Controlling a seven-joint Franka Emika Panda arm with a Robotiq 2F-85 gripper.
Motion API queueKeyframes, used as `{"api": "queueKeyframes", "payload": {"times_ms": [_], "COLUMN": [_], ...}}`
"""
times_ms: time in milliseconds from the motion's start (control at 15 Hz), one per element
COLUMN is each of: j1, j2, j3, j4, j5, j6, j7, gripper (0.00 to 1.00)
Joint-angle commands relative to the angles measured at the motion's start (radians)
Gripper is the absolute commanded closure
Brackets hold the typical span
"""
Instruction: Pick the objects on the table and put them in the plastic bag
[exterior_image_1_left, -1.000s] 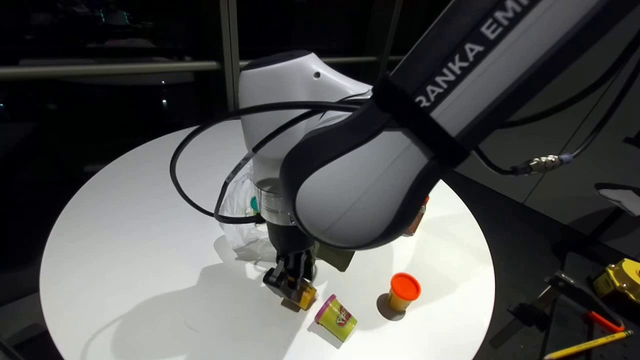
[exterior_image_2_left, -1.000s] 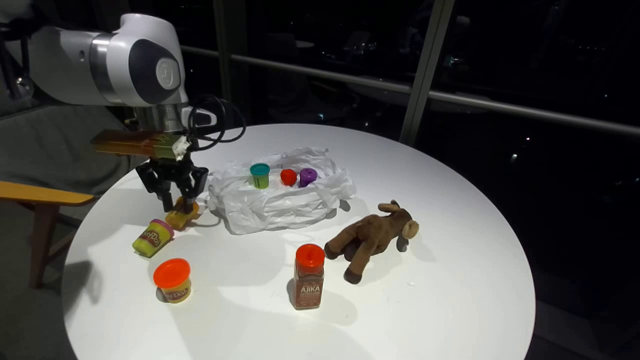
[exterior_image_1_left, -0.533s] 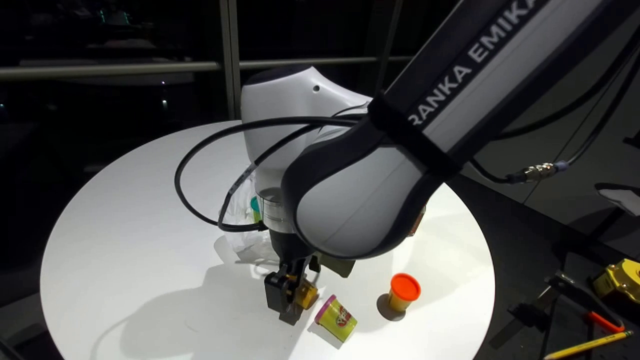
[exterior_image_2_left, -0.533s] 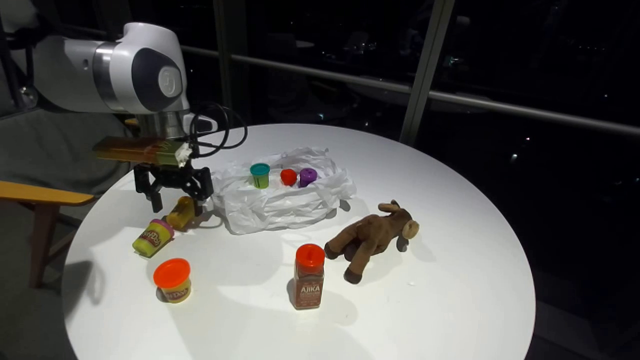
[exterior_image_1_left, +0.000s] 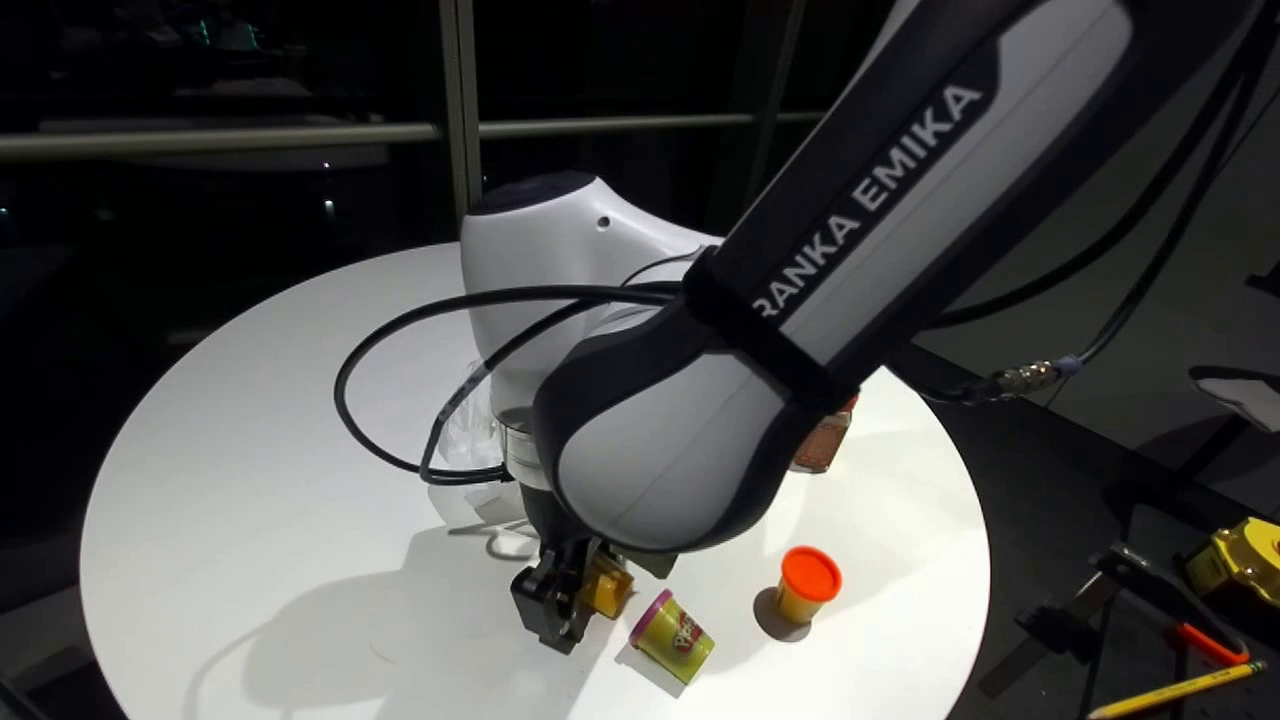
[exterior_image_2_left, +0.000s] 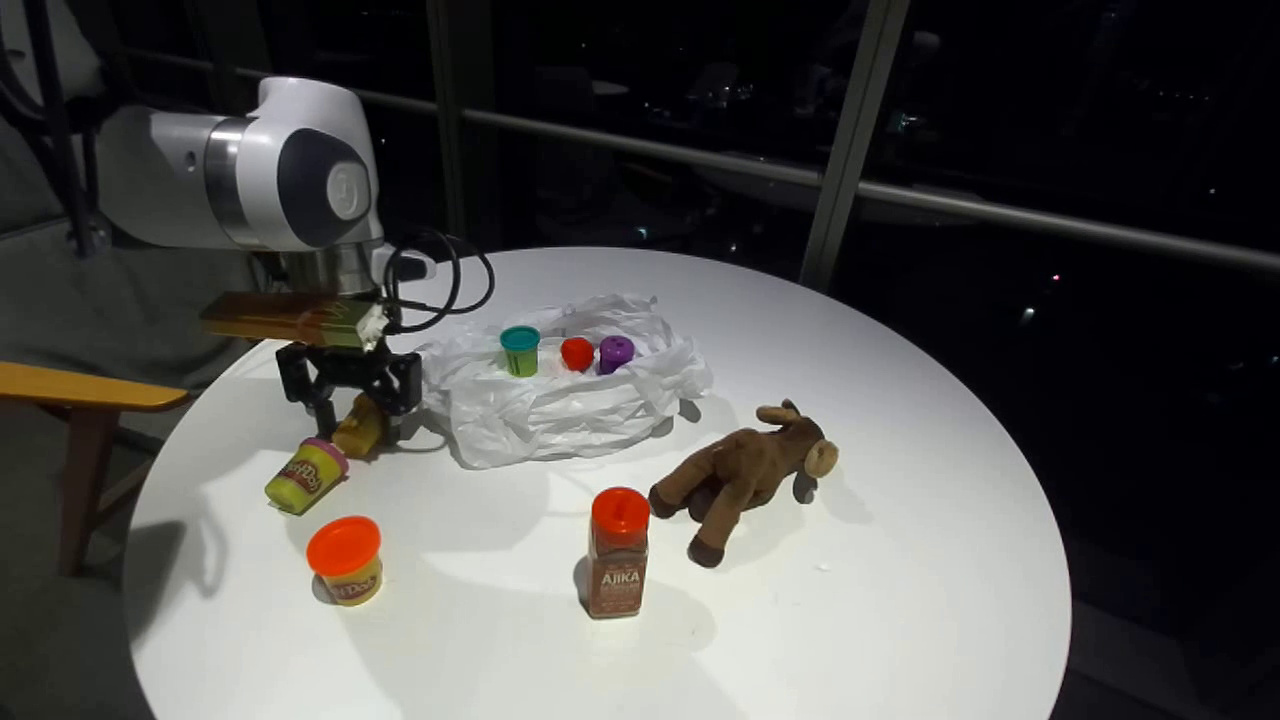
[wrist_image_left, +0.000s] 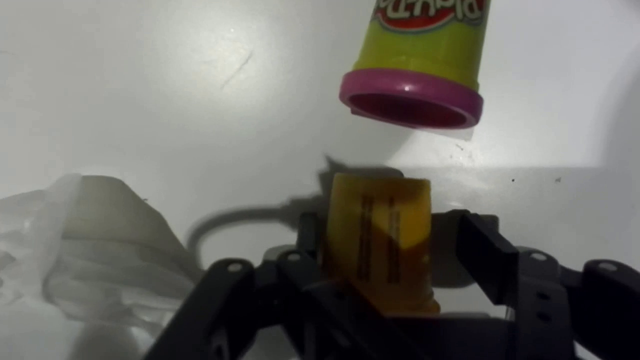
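Fingers (wrist_image_left: 492, 260) spread well apart, the hand (wrist_image_left: 388, 231) hangs low over the white table (exterior_image_2_left: 850, 630), and we see it straddling a yellow tub (wrist_image_left: 375, 232) that lies on its side. We would not call it a grip: the finger on the bag's side comes right up beside the tub, though we cannot tell whether it touches, while a strip of shadowed table shows between the tub and the opposite finger. We cannot tell either if the fingertips reach the table.

Just past the yellow tub, outside the fingers, we find a purple-lidded tub (exterior_image_2_left: 307, 476) on its side, lid end toward the hand. Farther from the hand, an orange-lidded tub (exterior_image_2_left: 348, 565) stands upright.

Near the hand, on the closer finger's side, we have the crumpled plastic bag (exterior_image_2_left: 545, 430). On it or in it, we cannot tell which, are a teal-lidded tub (exterior_image_2_left: 520, 352), a red toy (exterior_image_2_left: 577, 354) and a purple toy (exterior_image_2_left: 616, 355), the purple one farthest from the hand. Well apart from the hand we see a bottle (exterior_image_2_left: 617, 560) standing upright and a brown plush animal (exterior_image_2_left: 748, 465) lying down, its head on the side away from the hand
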Motion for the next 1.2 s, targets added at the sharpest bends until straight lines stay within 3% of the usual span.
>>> {"api": "queueKeyframes", "payload": {"times_ms": [0, 200, 333, 533, 733, 1133], "j1": [0.027, 0.038, 0.048, 0.049, 0.045, -0.019], "j2": [-0.013, -0.066, -0.105, -0.191, -0.199, -0.030], "j3": [-0.020, -0.029, -0.044, -0.061, -0.108, -0.158], "j4": [0.018, 0.000, 0.001, 0.005, 0.068, 0.241], "j5": [-0.008, -0.003, -0.003, -0.010, -0.050, -0.029], "j6": [0.017, -0.020, -0.057, -0.095, -0.074, -0.067], "j7": [0.040, 0.077, 0.117, 0.173, 0.233, 0.265], "gripper": [0.58, 0.78, 0.81, 0.82, 0.82, 0.82]}}
